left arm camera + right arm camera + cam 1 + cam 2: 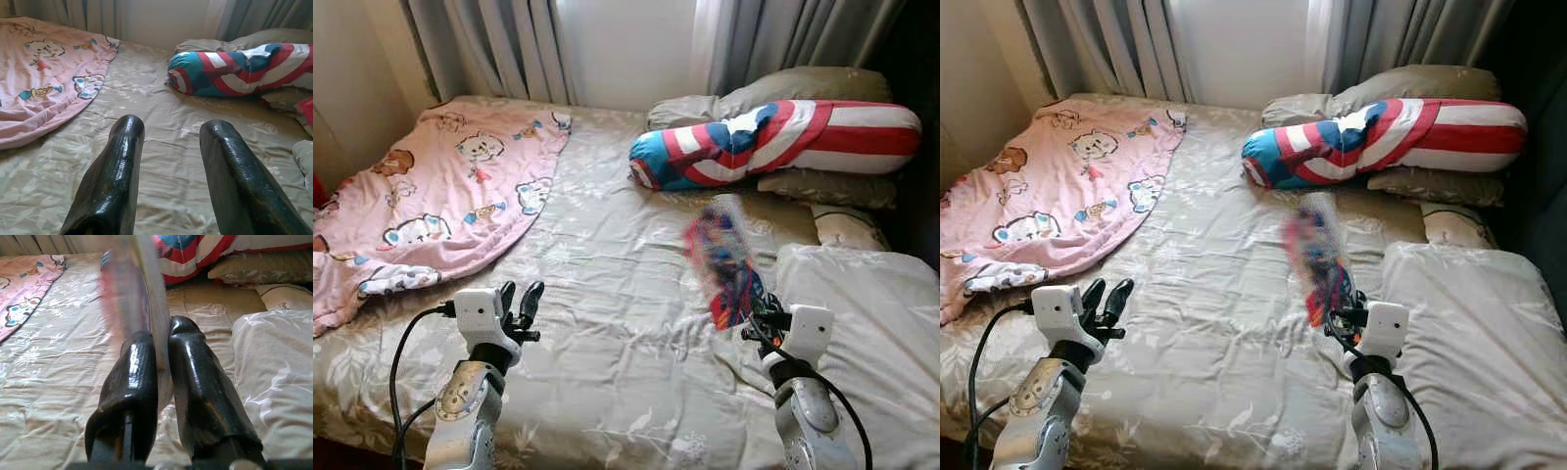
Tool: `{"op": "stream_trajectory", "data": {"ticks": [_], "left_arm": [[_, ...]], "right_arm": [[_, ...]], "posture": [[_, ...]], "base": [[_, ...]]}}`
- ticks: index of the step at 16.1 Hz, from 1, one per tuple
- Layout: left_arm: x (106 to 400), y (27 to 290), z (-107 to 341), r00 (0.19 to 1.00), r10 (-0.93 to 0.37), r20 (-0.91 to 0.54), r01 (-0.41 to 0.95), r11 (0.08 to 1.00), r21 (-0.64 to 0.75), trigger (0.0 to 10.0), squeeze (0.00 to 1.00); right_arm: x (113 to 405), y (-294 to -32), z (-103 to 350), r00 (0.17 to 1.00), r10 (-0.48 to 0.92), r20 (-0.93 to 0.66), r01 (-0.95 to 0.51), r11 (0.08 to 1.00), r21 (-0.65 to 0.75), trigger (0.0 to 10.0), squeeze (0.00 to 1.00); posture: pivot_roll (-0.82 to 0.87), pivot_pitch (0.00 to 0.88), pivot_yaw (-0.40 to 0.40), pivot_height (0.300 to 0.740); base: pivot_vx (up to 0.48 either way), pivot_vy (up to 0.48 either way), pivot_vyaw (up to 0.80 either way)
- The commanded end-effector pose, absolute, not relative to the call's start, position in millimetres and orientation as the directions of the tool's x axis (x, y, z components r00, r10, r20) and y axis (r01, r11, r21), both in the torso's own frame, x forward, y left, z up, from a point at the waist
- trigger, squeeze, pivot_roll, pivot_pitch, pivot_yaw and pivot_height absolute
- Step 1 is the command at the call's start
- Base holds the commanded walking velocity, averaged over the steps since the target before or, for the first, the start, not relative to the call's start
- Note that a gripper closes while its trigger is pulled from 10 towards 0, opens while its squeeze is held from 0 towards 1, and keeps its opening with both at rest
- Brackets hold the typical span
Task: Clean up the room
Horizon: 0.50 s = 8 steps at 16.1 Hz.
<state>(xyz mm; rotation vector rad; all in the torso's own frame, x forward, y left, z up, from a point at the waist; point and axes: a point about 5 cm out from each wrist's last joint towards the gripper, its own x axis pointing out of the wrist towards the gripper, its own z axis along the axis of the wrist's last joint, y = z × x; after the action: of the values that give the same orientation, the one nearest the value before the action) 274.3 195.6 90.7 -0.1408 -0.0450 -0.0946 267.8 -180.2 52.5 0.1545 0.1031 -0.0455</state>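
Your right claw (164,340) clamped on blurred multicoloured book (724,259), which rises from fingertips above beige bed (607,323). Your left claw (171,132) apart, empty, held over bed near pink blanket (440,196).

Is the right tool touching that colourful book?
Touching. The right wrist view shows the right tool with both fingers pressed against the book.

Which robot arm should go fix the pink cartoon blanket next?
The left one, probably. The left pincer is open, holds nothing and hovers near the pink cartoon blanket on the robot's left side of the bed. The right pincer is shut on a blurred colourful flat thing.
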Motion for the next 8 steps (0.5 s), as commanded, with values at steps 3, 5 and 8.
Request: {"op": "stream_trajectory", "data": {"ticks": [3,5,8], "left_arm": [[272.0,196.3,93.5,0.994,-0.093,0.058,0.1,0.985,-0.137,10.0,0.0],[271.5,197.3,93.3,0.995,-0.087,0.057,0.094,0.986,-0.135,10.0,0.0],[271.6,197.0,93.2,0.995,-0.085,0.058,0.092,0.986,-0.136,10.0,0.0]], "right_arm": [[270.2,-181.6,65.1,0.998,-0.05,-0.044,0.057,0.986,0.155,10.0,0.0],[270.5,-181.2,63.8,0.998,-0.043,-0.055,0.05,0.989,0.142,10.0,0.0],[272.4,-179.6,60.3,0.995,-0.029,-0.094,0.041,0.991,0.127,10.0,0.0]], "posture": [[-0.02,0.066,-0.031,0.74],[-0.02,0.065,-0.032,0.74],[-0.02,0.06,-0.032,0.74]], "base": [[0.0,0.0,0.0],[0.0,0.0,0.0],[0.0,0.0,0.0]]}}
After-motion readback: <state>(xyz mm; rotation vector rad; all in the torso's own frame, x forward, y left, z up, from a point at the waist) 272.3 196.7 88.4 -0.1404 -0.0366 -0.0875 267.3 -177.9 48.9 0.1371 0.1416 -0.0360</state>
